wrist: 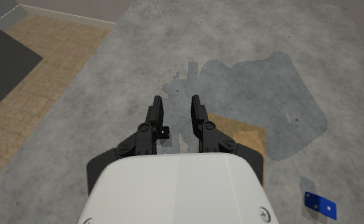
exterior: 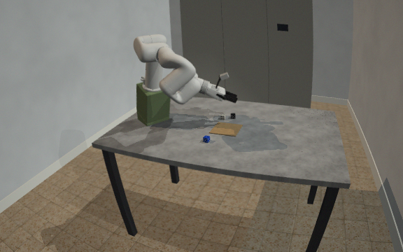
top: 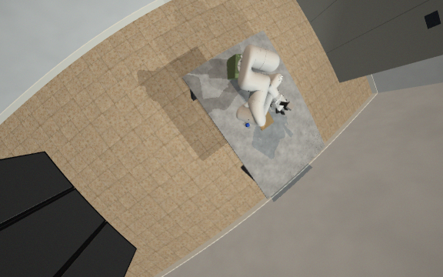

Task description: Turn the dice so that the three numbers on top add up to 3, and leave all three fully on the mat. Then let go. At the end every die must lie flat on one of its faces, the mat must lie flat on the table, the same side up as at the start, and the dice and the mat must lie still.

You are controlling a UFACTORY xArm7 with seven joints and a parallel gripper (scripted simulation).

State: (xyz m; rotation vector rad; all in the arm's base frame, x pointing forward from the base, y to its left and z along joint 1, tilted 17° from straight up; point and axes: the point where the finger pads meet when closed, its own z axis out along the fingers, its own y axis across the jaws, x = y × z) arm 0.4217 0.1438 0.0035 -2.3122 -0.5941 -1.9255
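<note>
from above, my arm (top: 259, 78) folds over the grey worktop (top: 302, 138), and my gripper (top: 283, 106) hangs past the far edge of the tan mat (top: 269, 121). a blue die (top: 247, 125) lies on the worktop just off the mat's near side.

from the side, my gripper (exterior: 231, 97) is raised off the worktop (exterior: 292, 140) and angled down. below it a white die (exterior: 222, 117) and a black die (exterior: 233, 115) sit close together on the bare worktop, just beyond the mat (exterior: 227, 129). the blue die (exterior: 206, 138) rests apart, in front of the mat. no die is on the mat.

at my wrist, my gripper (wrist: 177, 103) stands partly open with nothing between the fingers. the mat (wrist: 245, 142) shows to the right, and the blue die (wrist: 320, 204) lies at the lower right.
</note>
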